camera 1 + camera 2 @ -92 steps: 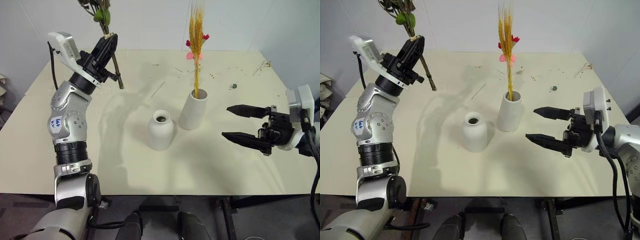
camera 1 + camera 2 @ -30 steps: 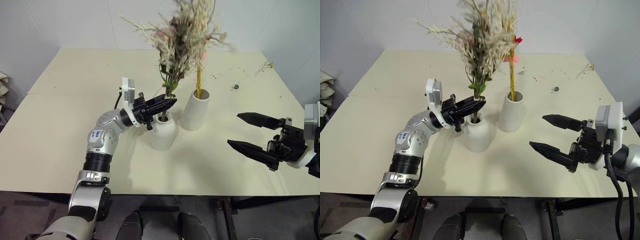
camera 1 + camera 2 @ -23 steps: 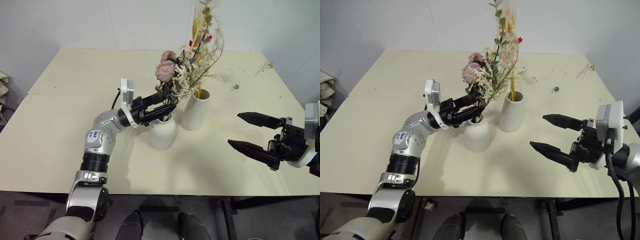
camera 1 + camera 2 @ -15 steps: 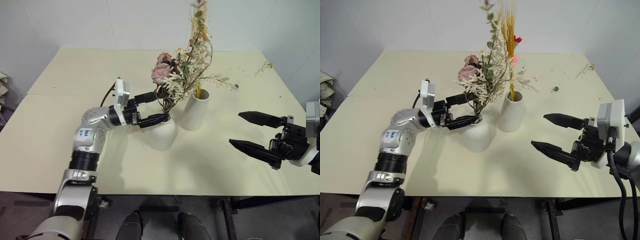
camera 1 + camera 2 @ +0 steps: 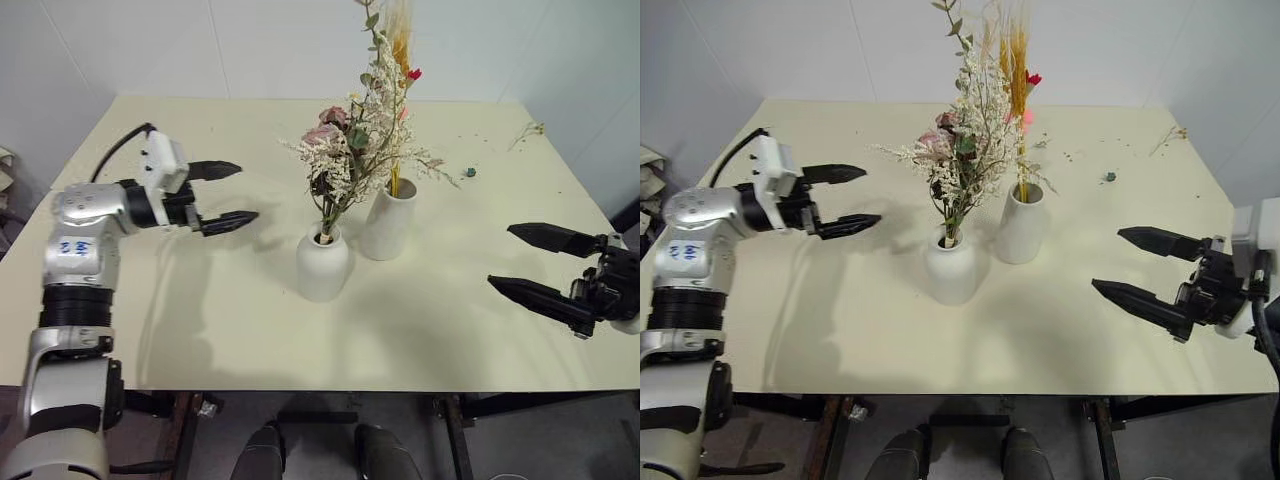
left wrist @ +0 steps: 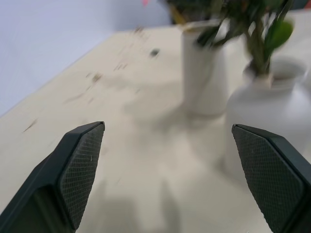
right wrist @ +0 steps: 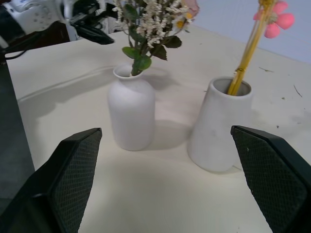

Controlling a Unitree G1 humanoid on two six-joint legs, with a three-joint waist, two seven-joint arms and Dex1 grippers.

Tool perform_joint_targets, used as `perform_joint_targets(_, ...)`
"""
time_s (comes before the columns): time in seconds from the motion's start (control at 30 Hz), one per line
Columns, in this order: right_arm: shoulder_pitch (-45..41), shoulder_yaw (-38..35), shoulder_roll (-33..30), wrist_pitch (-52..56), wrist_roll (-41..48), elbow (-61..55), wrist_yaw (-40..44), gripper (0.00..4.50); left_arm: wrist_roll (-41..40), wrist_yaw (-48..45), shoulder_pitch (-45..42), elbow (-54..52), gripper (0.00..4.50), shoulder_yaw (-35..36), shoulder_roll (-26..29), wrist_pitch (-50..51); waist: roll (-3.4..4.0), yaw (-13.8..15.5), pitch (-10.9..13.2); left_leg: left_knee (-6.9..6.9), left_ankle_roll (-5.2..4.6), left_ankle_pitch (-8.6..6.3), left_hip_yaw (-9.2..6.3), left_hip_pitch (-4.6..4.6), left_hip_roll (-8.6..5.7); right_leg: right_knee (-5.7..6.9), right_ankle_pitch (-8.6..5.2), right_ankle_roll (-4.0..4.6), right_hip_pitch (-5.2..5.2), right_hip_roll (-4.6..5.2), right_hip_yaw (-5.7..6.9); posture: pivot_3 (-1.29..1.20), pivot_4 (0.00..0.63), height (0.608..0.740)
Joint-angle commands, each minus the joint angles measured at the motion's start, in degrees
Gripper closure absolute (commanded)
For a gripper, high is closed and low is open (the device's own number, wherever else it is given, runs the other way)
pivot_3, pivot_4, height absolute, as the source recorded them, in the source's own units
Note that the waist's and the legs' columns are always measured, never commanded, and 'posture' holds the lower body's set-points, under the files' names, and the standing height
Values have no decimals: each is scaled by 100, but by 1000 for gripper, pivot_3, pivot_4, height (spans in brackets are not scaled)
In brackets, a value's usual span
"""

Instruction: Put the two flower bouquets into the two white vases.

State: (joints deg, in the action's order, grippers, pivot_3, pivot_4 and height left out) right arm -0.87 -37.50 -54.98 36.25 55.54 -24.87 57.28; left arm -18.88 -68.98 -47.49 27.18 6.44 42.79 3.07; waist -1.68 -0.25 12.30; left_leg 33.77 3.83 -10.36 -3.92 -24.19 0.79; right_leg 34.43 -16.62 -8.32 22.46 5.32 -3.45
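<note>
The bushy bunch (image 5: 345,160) is standing with its brown stems down in the narrow neck of the shorter rounded vase (image 5: 322,265), and the neck is pinching the stems so the pink rose and white sprigs are fanning out above and leaning a little toward the neighbour; the slim wheat bunch (image 5: 1016,70) is rising straight from the wide mouth of the tall tapered vase (image 5: 1021,223), its stalk leaning against the rim because the mouth is too roomy to grip it. The two vases are sitting just beside each other near the middle of the pale surface (image 5: 200,330); whether they are touching is hard to say from here. Judging by this, both bouquets are placed and the task is looking finished.

The left hand (image 5: 225,195) is hovering released, its fingers spread wide and grasping nothing, level and pointing toward the vases from well apart; that gap is keeping it from catching the outlying sprigs. The right hand (image 5: 1145,268) is likewise hanging released and empty off the other side, about midway back.

Scattered crumbs of dried plant are lying on the far part of the surface, along with a small dark bit (image 5: 469,172) and a stray twig (image 5: 527,130) near the far corner; none of it is standing in either arm's way.
</note>
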Motion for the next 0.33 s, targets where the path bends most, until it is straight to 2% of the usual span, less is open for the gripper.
perform_joint_targets(0.03,-147,-25,-103,-99,-48,82,102,0,-39,-241,-1,334,12,233,218,-356,0,7,0,2,0,0,1,0,-1,0,-1,1,0,1,0,0,150,740)
perform_joint_targets(0.17,-133,-29,-108,-82,-99,125,199,0,-65,-399,-26,713,12,383,432,-546,0,8,0,2,0,0,1,-2,0,0,-1,3,0,1,1,0,150,740)
perform_joint_targets(0.33,-226,67,-65,-119,-166,108,178,0,-52,-393,-35,837,12,432,422,-674,0,8,0,-1,0,0,1,-1,1,0,-1,2,0,1,1,0,150,740)
